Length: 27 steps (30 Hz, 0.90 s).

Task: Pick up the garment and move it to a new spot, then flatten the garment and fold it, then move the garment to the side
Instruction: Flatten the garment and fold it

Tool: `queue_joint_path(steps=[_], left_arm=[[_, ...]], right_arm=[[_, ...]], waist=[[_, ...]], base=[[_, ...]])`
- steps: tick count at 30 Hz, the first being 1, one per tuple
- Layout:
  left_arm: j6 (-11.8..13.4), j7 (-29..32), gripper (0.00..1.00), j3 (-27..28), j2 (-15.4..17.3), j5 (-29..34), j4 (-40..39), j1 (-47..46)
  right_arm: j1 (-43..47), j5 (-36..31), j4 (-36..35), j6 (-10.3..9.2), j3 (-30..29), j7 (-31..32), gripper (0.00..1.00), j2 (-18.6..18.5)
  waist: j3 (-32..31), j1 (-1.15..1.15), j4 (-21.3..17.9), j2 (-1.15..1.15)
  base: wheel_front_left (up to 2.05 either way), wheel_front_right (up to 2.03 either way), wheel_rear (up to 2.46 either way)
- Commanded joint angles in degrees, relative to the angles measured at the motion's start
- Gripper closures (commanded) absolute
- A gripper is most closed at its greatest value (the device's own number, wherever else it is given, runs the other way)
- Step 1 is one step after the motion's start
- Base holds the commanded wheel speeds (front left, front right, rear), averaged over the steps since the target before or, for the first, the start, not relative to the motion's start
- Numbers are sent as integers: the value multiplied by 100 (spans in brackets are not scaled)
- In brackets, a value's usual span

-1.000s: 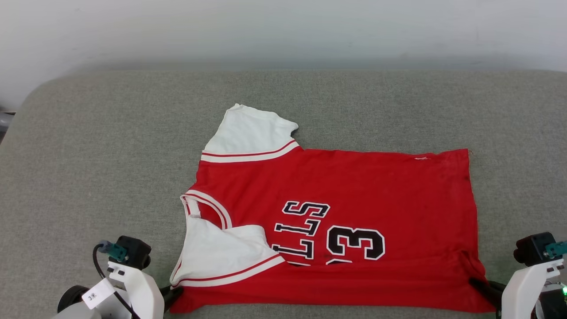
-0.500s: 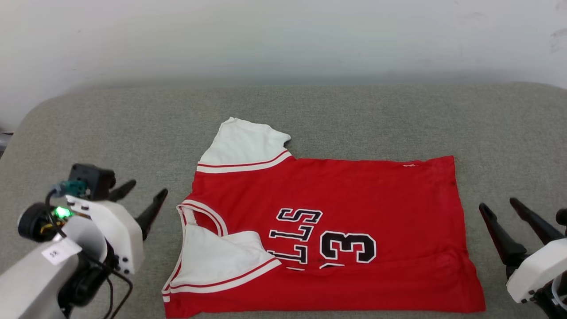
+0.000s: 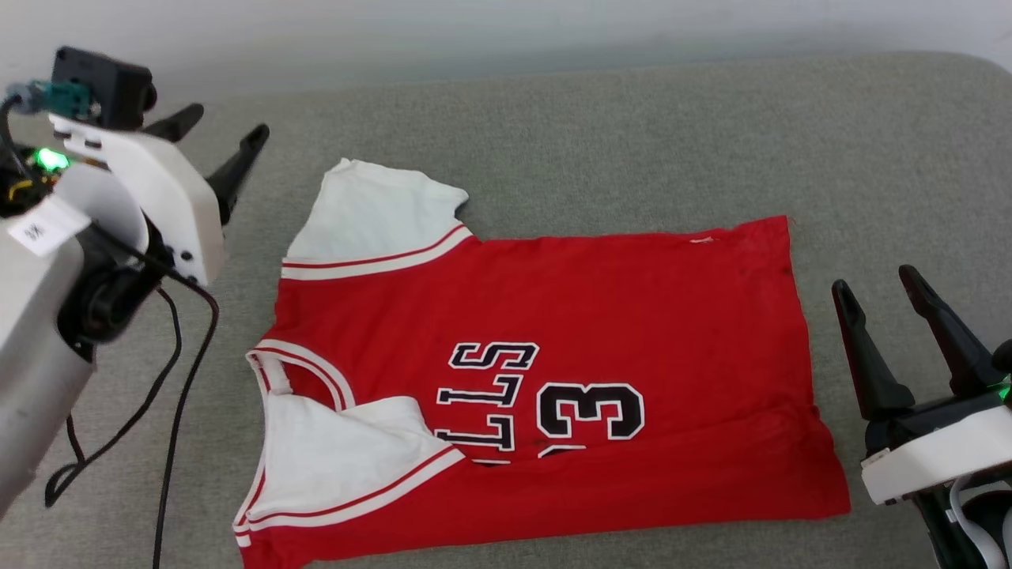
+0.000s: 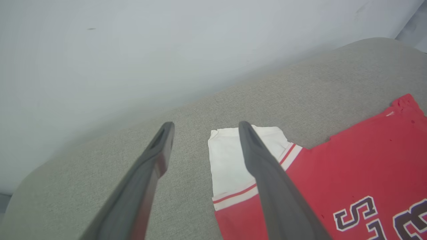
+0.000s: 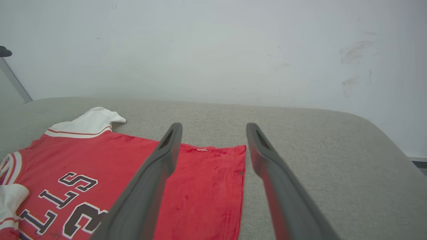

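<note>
From the head view, the garment lies flat on the grey fabric tabletop, folded along its near edge. Its long axis runs left to right across the view, with the neck opening pointing left and the straight hem pointing right. One white sleeve sticks out toward the far side and the other lies folded over the red front. The black letters and number lie sideways and are cut off by the near fold. The left gripper hovers at the upper left, apart from the far sleeve, with its fingers spread wide and nothing between them. The right gripper stands just right of the hem, equally wide and empty.

In the left wrist view, the left gripper points over the bare tabletop toward the wall. Its fingers are far apart, and the far sleeve shows between and behind them.

In the right wrist view, the right gripper is spread wide and holds nothing. The garment stretches away to the left, its hem corner showing between the fingers.
</note>
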Motion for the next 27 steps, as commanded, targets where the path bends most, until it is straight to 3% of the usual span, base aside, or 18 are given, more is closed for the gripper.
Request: queue_joint_path(steps=[1,10,19,27], left_arm=[[-59,99,0,2,-65,-15,111,-185],[-480,1646,0,-261,-215,-153,1013,-1488],[-608,3325,0,-639,-483,-285,1582,-2458],[-645,3745,0,-956,-568,-57,1957,-2723]], right_arm=[[49,-66,-95,-5,-17,0,0,82],[-170,-333,-499,-5,5,44,0,325],[-446,-401,-744,-5,186,142,0,392],[-641,-403,-792,-5,298,77,0,448]], waist=[[288,0,-190,0],[1043,0,-447,0],[1633,0,-582,0],[1964,0,-733,0]], base=[[0,0,0],[0,0,0],[0,0,0],[0,0,0]])
